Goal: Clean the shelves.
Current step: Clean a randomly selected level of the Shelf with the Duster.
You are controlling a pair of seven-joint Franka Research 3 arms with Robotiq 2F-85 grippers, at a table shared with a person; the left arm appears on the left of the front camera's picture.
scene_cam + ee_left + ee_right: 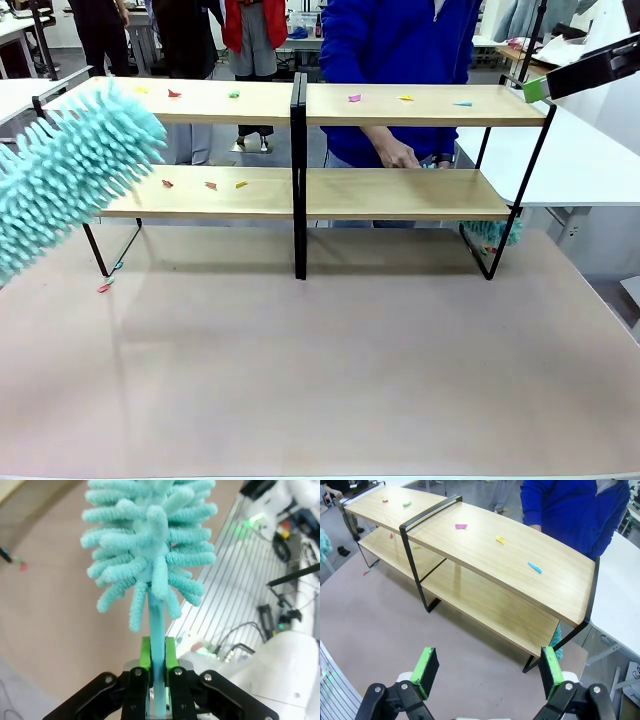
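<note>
What I'd worry about first is the duster (70, 170) twisting in its grip. The left jaws (157, 652) are clamped tight on the thin teal handle, below the fluffy head. When that head drags along a board, the handle could pivot or slip between the green pads.

The head is bulky too. From the front it hangs at the left end of the shelves (400, 195), overlapping the corner of the top board; I can't tell whether it touches. A careless sweep could catch the black frame there and shove the light rack across the desk (330, 360).

The coloured scraps (355, 98) on the top board and on the left half of the lower board may simply get flicked off. A few already lie by the shelves' left foot. A person's hand (398, 155) is at the lower board, right of the centre post, so a long stroke along that tier could run into it.

The right jaws (487, 672) stand wide with nothing between them, above and in front of the shelves' right end. The rack lies well beyond the pads, untouched. Something teal and fluffy (495, 232) sits low by the shelves' right leg; I can't say whether it's a second duster.
</note>
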